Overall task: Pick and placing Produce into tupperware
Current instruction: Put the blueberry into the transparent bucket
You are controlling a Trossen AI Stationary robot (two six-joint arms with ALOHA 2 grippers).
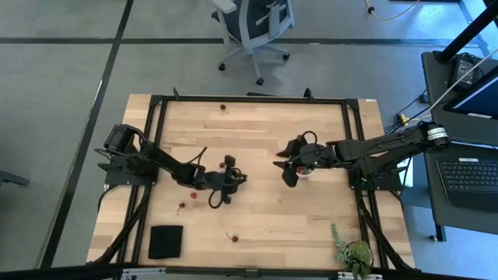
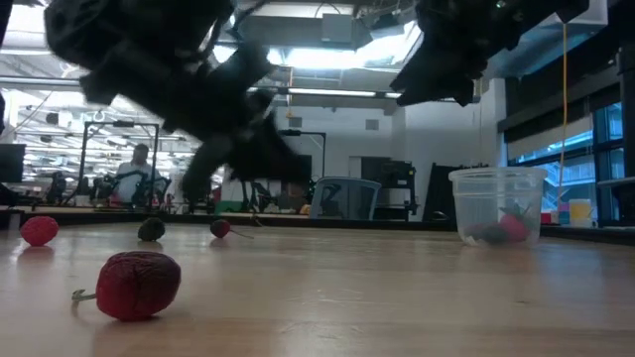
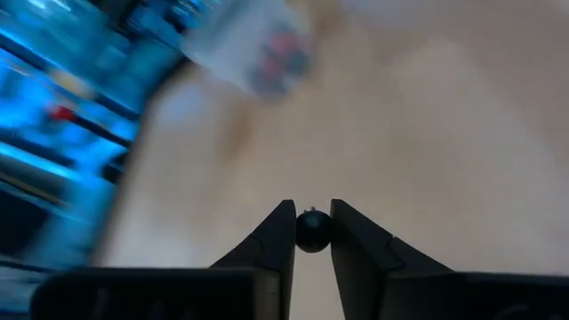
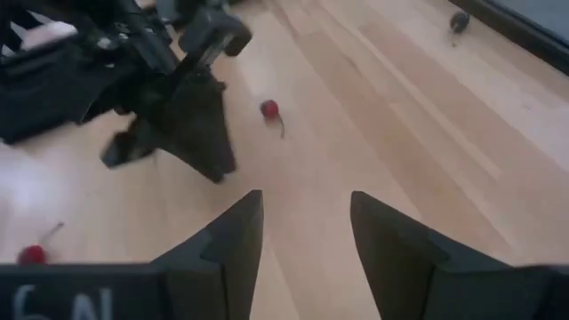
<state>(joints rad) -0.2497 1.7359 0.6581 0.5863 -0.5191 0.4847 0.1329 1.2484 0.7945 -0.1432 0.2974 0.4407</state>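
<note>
The flat black square pad (image 1: 165, 241) lies near the front-left corner of the wooden table (image 1: 264, 132). Right of it, toward the left edge, a small red fruit (image 1: 181, 207) sits loose on the boards. The left gripper (image 1: 231, 177) hangs over the middle of the table, left of centre, and its two fingers (image 3: 277, 238) pinch a small dark round fruit (image 3: 313, 229) between their tips, the jaws drawn narrow around it. Another red fruit with a stem (image 1: 232, 236) lies toward the front edge, roughly midway along it, and in the low view it shows large and wrinkled (image 2: 137, 285). A further fruit (image 1: 222, 107) rests close to the far edge.

Right of centre stands the tupperware (image 2: 496, 205), a translucent tub holding a few pieces of produce at its bottom. The right gripper (image 4: 304, 233) hovers just above and beside the tub with its jaws apart and nothing between them. A leafy green plant (image 1: 352, 252) stands at the front-right corner of the table.
</note>
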